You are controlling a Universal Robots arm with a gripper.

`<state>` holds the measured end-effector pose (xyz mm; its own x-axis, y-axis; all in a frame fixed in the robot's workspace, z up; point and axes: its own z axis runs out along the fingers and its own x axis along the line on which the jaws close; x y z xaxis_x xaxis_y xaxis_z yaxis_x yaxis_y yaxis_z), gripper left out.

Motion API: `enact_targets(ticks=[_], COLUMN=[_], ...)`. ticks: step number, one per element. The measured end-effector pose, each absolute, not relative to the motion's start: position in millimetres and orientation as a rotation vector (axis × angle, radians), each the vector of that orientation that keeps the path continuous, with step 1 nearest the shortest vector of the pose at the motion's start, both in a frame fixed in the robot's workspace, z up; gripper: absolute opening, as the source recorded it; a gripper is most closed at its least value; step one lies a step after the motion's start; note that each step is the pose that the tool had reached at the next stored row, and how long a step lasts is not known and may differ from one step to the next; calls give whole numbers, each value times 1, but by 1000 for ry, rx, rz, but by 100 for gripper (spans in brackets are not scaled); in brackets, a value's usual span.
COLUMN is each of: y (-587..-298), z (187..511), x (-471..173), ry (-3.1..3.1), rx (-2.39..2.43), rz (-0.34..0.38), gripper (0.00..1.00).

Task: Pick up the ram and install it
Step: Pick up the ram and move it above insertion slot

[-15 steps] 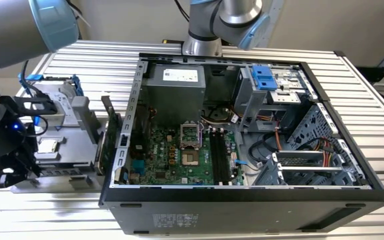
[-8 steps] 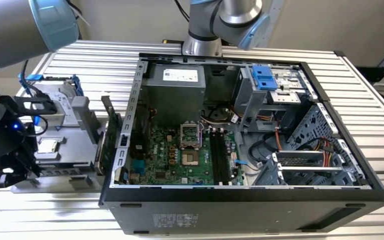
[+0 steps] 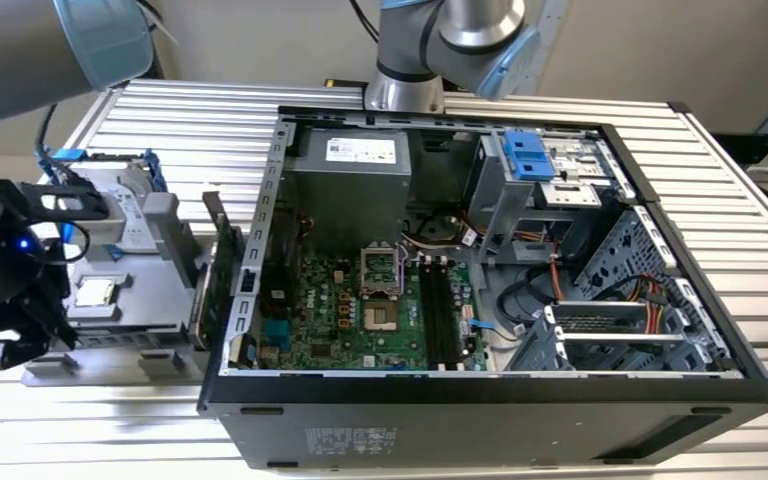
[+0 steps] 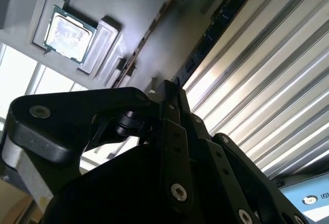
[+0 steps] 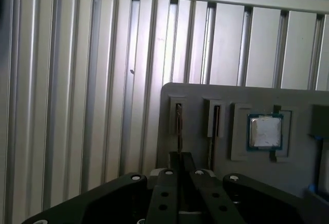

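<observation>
The gripper (image 5: pixel 181 158) is drawn narrow, its jaws closed on one end of the ram (image 5: pixel 178 124), which is held on edge above the grey holder (image 5: pixel 205 96). A processor chip (image 5: pixel 265 131) is seated nearby in that holder, which is set on the ribbed table (image 5: pixel 77 80).

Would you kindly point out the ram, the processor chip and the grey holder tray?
the ram (image 5: pixel 178 126), first wrist view: its thin edge, above the holder.
the processor chip (image 5: pixel 265 132), first wrist view: middle of its metal lid.
the grey holder tray (image 5: pixel 200 91), first wrist view: bare top surface.
</observation>
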<state>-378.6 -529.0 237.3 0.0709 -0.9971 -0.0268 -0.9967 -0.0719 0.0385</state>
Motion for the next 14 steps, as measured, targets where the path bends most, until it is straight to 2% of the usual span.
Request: enact_targets(ticks=[14], y=[-529], z=[266], x=[-379], ry=[-2130], rx=[2288], rz=[-64], gripper=[0])
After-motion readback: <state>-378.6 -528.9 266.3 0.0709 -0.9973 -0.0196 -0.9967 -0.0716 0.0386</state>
